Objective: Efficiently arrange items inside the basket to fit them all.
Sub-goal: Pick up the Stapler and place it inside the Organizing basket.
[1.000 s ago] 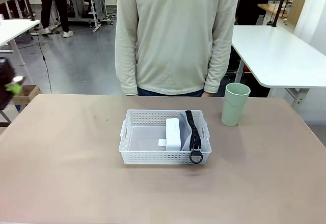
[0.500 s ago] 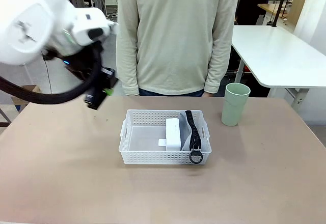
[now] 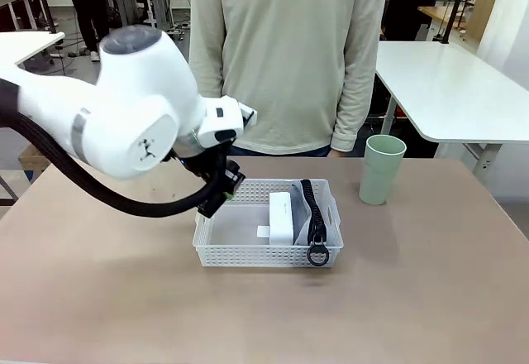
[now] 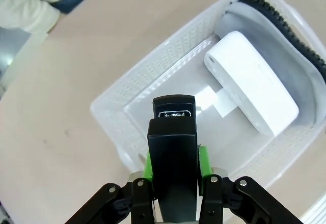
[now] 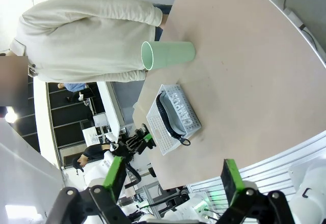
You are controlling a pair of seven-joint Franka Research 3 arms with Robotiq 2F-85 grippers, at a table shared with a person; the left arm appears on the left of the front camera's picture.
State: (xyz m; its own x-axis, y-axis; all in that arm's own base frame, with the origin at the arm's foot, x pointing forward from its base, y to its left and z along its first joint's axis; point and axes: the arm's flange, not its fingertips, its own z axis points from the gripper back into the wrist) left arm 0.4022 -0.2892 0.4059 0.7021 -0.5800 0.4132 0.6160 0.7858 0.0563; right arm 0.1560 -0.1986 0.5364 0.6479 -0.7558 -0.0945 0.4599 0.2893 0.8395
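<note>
The black stapler [image 4: 172, 147] is clamped across its flanks by the left claw [image 4: 175, 164], green pads tight on both sides, nose pointing toward the back right. It hangs over the 9 o'clock half of the basket [image 3: 264, 255], which sits mid-desk.

We judge the stapler rigid and dense for its size, with smooth sides that could slip. It is also hinged, so a hold across the body, as here, looks wiser than one on the top arm.

In the basket's 3 o'clock half the white box [image 3: 281, 215] stands on edge against the grey pouch [image 3: 312, 215]. The pouch's ring pull hangs over the 6 o'clock wall. The pouch looks soft and squashable, the box light and stiff.

The green cup [image 3: 382, 170] stands upright on the desk [image 3: 99, 298] at about 2 o'clock from the basket, well apart from it. We expect it to be light, hollow and prone to roll once laid down, and best gripped around its wall.

The right claw [image 5: 172, 178] hangs high with its fingers spread wide, empty.

The desk is matt, beige and flat. A person [image 3: 289, 50] stands at 12 o'clock, with other white desks behind.
</note>
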